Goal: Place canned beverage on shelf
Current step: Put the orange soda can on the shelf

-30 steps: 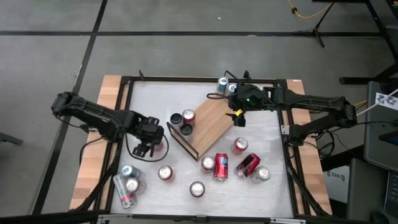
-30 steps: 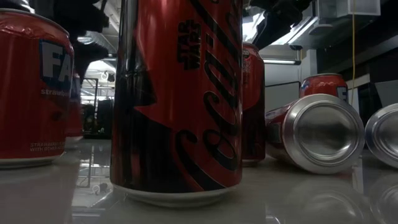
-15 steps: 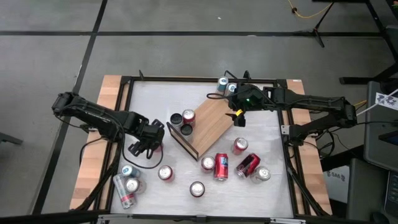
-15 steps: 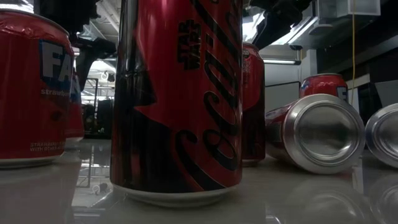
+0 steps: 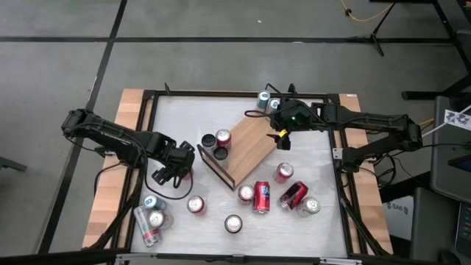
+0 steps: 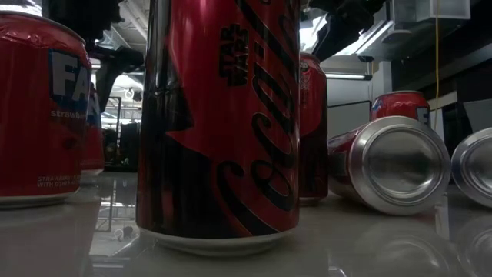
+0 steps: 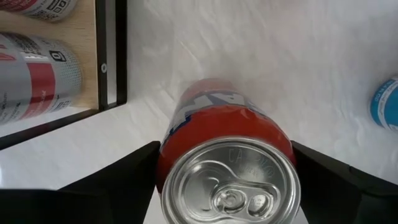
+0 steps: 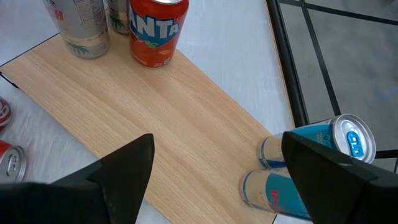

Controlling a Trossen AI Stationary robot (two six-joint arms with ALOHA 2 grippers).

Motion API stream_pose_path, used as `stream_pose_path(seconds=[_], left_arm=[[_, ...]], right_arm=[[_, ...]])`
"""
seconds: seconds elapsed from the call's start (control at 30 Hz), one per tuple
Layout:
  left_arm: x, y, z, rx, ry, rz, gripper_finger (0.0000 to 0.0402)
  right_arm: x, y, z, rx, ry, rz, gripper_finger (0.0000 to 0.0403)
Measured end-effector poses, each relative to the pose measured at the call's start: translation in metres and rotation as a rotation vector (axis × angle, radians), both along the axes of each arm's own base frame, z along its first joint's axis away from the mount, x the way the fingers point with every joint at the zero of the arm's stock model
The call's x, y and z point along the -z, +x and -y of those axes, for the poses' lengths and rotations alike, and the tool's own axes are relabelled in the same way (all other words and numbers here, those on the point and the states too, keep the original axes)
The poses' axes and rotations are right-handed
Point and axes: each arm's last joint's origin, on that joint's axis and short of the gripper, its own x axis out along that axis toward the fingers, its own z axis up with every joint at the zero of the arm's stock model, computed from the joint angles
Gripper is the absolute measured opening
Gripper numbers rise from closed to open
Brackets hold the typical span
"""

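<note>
1. While your left gripper (image 7: 227,186) hung over the white tabletop (image 5: 324,165), an upright red aluminium can (image 7: 227,155) stood between its wide-spread fingers (image 7: 109,180), neither finger visibly touching it.
2. You had the light-wood shelf board with black wire rails (image 5: 246,147) just beyond that can, three cans standing on its near end.
3. Your right gripper (image 8: 214,168) hovered over the shelf's far end, jaws wide and empty, two blue cans (image 8: 311,158) standing beside it.

Grey workshop floor around a black-framed white tabletop (image 5: 176,118)

Dark seams cross the concrete floor (image 5: 221,66); a yellow cable (image 5: 360,15) and a stand's legs (image 5: 379,33) lie toward 1 o'clock. Beyond, ceiling lights (image 6: 350,75) glow in a dim room.
</note>
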Motion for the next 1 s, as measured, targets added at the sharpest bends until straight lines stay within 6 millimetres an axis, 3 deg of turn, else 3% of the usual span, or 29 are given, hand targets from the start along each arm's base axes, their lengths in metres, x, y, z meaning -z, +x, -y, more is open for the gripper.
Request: stream_pose_path(seconds=[0.47,0.8,1.0], left_arm=[[-0.002,0.004,0.001,-0.006,-0.011,0.043,0.0324],[-0.003,0.004,0.001,-0.125,-0.035,0.051,0.0325],[-0.017,0.009,0.002,-0.201,-0.066,0.100,0.0325]], right_arm=[[0.000,0.000,0.000,0.000,0.000,0.000,0.0342],[0.000,0.000,0.000,0.000,0.000,0.000,0.0342],[0.000,0.000,0.000,0.000,0.000,0.000,0.0342]])
